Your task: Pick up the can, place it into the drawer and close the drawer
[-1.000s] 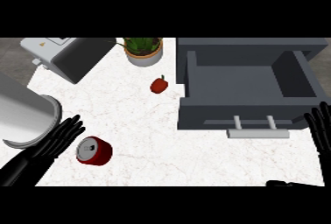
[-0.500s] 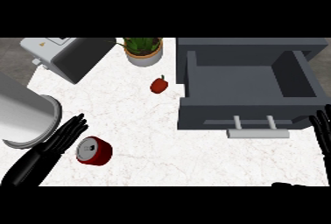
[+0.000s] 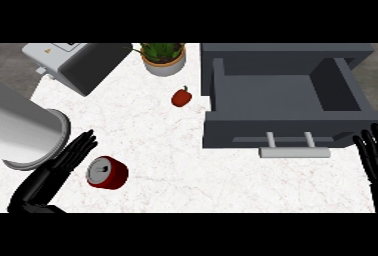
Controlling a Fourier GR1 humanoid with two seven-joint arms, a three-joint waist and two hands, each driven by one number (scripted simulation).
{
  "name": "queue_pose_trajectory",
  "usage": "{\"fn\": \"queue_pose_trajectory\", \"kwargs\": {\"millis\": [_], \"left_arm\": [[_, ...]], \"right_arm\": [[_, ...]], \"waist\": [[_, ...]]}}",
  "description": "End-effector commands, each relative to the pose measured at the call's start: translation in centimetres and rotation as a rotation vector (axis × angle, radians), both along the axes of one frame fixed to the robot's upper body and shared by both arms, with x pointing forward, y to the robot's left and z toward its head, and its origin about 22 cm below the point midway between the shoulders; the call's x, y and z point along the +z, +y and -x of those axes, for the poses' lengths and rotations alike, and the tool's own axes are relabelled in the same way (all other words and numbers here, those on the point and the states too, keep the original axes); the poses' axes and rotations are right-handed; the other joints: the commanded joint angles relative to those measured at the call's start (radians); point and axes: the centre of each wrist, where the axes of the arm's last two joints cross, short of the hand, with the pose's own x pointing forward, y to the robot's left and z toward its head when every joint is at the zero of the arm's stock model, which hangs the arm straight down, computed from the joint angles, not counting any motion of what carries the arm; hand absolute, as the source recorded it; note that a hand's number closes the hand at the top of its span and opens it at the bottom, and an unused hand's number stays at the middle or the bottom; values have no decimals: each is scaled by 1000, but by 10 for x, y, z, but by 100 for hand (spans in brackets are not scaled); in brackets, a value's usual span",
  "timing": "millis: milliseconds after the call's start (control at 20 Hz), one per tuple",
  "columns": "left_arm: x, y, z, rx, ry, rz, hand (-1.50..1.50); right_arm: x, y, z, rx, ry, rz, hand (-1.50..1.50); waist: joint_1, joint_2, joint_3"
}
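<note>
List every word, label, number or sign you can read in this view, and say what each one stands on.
No text can be read anywhere in this view.
Grey appliance at the upper left: a small orange mark on a pale panel, too small to read.
Red can: only its silver top and plain red side show, no label.
Drawer, potted plant, red pepper: no markings.

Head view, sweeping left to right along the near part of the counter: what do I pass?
Black left hand with straight fingers → red can with silver top → pale grey bar handle on the open dark grey drawer → black right hand at the right edge.
</note>
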Motion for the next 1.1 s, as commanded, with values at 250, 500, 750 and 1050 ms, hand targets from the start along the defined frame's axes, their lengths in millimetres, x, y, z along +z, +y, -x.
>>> {"fn": "queue_pose_trajectory", "kwargs": {"millis": [250, 500, 750, 1050], "left_arm": [[-31, 17, -11, -1, 19, 4, -150], [-38, 32, 1, 4, 31, -32, -150], [-67, 44, 6, 25, 36, -16, -150], [-69, 57, -7, 51, 72, -29, -150]], "right_arm": [[-10, 3, -10, -24, -13, -4, -150], [15, -4, -6, -4, -2, 1, -150], [7, 5, 1, -24, -21, 8, -150], [2, -2, -2, -17, -41, 8, -150]], "waist": [[1, 0, 0], [2, 0, 0], [-2, 0, 0], [-1, 0, 0]]}}
